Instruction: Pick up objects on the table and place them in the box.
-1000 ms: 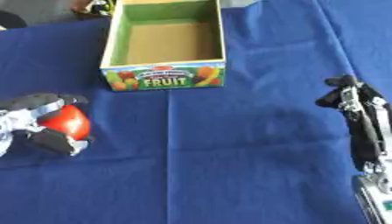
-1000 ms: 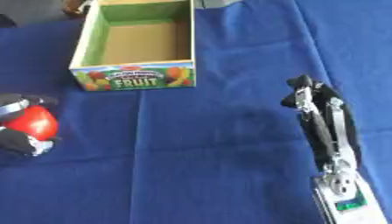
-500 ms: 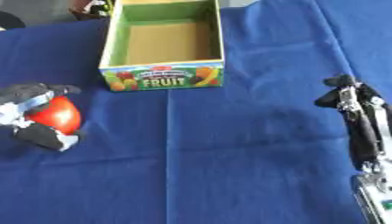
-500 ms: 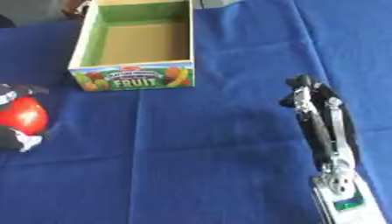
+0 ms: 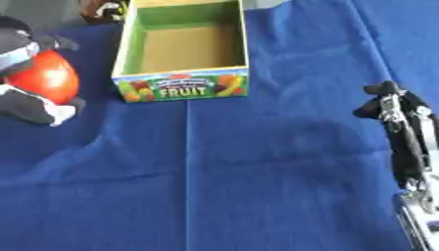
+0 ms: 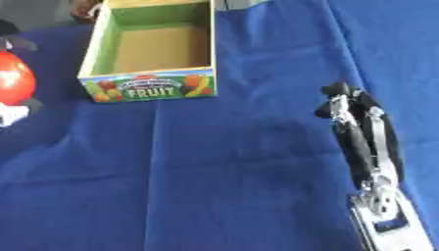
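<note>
One red fruit (image 5: 47, 78), round and glossy, looks like a tomato or apple, sits in the left hand (image 5: 30, 105) at the left edge of the left eye view, beside the box and left of its front corner. Dark fingers curl round it from above and below, with white and grey parts showing on them; the fruit bulges out between them on the side facing the box. It is clear of the cloth. In the right eye view only a slice of the fruit and a bit of the hand show at the left edge. The box (image 5: 183, 86) is an open cardboard tray standing upright on the table at upper centre: green inner walls, brown floor, nothing lying in it, and a printed front panel with pictures of fruit and the word FRUIT. Fruit and box are near each other but not touching. The table is covered by a blue cloth (image 5: 257, 186), creased in shallow folds across the middle, with one straight fold line running down from the box front toward the near edge. The right hand (image 6: 356, 122) shows at the right side, well apart from the box and the fruit, fingertips pointing left, lying close together and bent, holding nothing; its silver wrist part runs down to the lower right corner. Some dark items at the far top left edge, beyond the cloth, cannot be made out.
</note>
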Available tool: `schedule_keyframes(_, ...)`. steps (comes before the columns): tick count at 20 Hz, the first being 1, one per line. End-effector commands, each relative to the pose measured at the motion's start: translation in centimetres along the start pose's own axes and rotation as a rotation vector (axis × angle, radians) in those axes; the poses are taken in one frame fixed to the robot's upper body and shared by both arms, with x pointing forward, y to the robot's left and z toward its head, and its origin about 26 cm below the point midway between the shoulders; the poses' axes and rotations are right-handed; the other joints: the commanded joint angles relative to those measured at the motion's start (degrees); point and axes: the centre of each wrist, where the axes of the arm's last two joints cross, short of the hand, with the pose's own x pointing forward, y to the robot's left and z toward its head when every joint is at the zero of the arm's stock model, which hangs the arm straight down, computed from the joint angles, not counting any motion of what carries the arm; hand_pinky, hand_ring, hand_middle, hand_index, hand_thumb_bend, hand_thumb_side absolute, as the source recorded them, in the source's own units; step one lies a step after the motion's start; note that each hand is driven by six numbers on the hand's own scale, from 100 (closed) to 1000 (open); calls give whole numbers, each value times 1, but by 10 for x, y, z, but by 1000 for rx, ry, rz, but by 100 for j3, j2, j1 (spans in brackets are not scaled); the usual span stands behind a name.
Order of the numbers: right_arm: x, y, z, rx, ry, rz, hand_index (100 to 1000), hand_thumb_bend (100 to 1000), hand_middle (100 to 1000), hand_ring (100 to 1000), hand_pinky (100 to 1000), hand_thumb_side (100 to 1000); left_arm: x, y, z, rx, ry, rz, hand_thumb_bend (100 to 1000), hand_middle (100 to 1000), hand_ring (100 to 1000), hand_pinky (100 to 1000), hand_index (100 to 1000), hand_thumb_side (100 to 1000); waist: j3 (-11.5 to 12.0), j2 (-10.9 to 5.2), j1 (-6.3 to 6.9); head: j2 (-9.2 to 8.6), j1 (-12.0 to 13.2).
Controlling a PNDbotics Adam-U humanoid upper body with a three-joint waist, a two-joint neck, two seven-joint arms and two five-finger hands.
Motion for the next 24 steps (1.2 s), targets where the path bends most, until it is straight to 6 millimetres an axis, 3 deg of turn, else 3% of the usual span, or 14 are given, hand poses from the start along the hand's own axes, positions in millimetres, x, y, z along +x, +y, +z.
schedule_keyframes(1, 6, -2, -1, 9, -19, 3, 675, 100, 442, 535, 645, 744, 1, 23, 0, 86, 4, -15, 100, 622, 444, 100, 968, 205, -13, -152, -6, 65, 47)
schedule_keyframes(7, 5, -2, 0, 17, -18, 5, 676, 100, 442, 535, 644, 711, 9, 44, -23, 176, -11, -14, 100, 607, 412, 100, 963, 198, -110, -171, 27, 96, 132)
schedule_keyframes(13, 7, -1, -2, 37, -44, 1, 679, 100, 444, 537, 642, 703, 19, 58, -58, 233, -58, 6, 100, 579, 377, 100, 945, 202, -241, -164, 6, 149, 325)
schedule_keyframes(18, 11, 0, -7, 71, -117, -13, 683, 100, 449, 541, 647, 700, 15, 55, -86, 270, -59, 18, 100, 559, 360, 100, 927, 210, -414, -166, -81, 92, 519)
schedule_keyframes(19, 13, -1, -8, 74, -134, -14, 684, 100, 450, 542, 649, 721, 14, 54, -90, 278, -58, 23, 100, 556, 357, 100, 924, 177, -452, -153, -100, 60, 545)
schedule_keyframes(20, 13, -1, -10, 78, -148, -16, 685, 100, 450, 543, 650, 703, 13, 53, -94, 285, -59, 25, 100, 553, 356, 100, 923, 211, -487, -135, -115, 31, 569)
schedule_keyframes(24, 17, 1, -13, 108, -192, -27, 688, 100, 453, 546, 653, 711, 18, 52, -109, 322, -67, 0, 100, 547, 354, 100, 922, 204, -584, -63, -144, -63, 650)
